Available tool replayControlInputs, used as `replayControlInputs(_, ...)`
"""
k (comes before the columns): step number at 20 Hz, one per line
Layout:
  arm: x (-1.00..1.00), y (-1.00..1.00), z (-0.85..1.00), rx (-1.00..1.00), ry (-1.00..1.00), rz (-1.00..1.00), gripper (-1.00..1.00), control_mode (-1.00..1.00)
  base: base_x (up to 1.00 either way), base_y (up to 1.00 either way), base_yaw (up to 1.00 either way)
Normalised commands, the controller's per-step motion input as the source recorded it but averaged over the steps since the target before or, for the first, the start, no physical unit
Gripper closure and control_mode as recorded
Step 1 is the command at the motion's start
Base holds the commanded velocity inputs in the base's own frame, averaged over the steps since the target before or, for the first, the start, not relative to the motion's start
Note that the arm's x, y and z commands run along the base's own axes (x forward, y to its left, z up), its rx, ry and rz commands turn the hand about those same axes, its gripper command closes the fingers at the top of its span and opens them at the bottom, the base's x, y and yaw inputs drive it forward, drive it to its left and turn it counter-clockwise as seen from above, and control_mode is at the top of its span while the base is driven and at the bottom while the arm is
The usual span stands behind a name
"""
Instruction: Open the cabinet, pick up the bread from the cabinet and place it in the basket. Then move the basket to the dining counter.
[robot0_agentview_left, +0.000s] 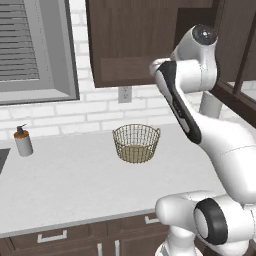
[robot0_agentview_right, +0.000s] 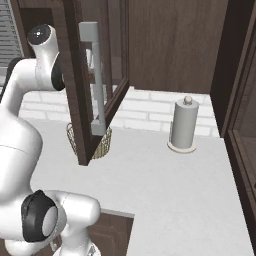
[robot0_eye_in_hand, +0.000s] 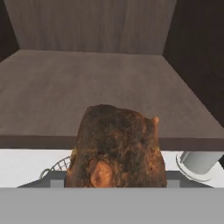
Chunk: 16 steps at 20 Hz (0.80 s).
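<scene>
White arm (robot0_agentview_left: 200, 115) reaching up into open cabinet (robot0_agentview_left: 130, 40) at frame top, bread (robot0_eye_in_hand: 116, 148) filling hand view's lower centre, gripper's grip unclear, basket (robot0_agentview_left: 136, 143) on counter (robot0_agentview_left: 65, 185) below.

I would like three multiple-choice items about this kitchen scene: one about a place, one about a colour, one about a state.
1. Where does the basket stand?
A. In the sink
B. On the pale worktop
C. On the cabinet shelf

2. What colour is the long bar handle on the cabinet door?
A. Grey
B. Red
C. Gold

3. In what state is the cabinet door nearest the arm?
A. Shut
C. Taken off
B. Swung open

Answers:
1. B: the basket rests on the worktop, below the wall cabinet.
2. A: the bar handle is plain grey against the dark wood.
3. B: the cabinet door stands out from the wall over the worktop, and the hand view looks onto the shelf inside.
</scene>
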Motion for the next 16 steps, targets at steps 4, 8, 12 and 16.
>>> replayControlInputs(4, -1.00, 0.11, -0.05, 0.00, 0.09, 0.11, 1.00, -1.00, 0.00, 0.00, 0.00)
replayControlInputs(8, -0.82, 0.43, -0.79, -0.10, 0.28, 0.12, 1.00, -1.00, 0.00, 0.00, 0.00)
replayControlInputs(12, -0.03, 0.24, -1.00, -0.11, 0.30, 0.14, 1.00, -1.00, 0.00, 0.00, 0.00)
replayControlInputs(16, 0.23, 0.00, -1.00, -0.08, 0.24, 0.12, 1.00, -1.00, 0.00, 0.00, 0.00)
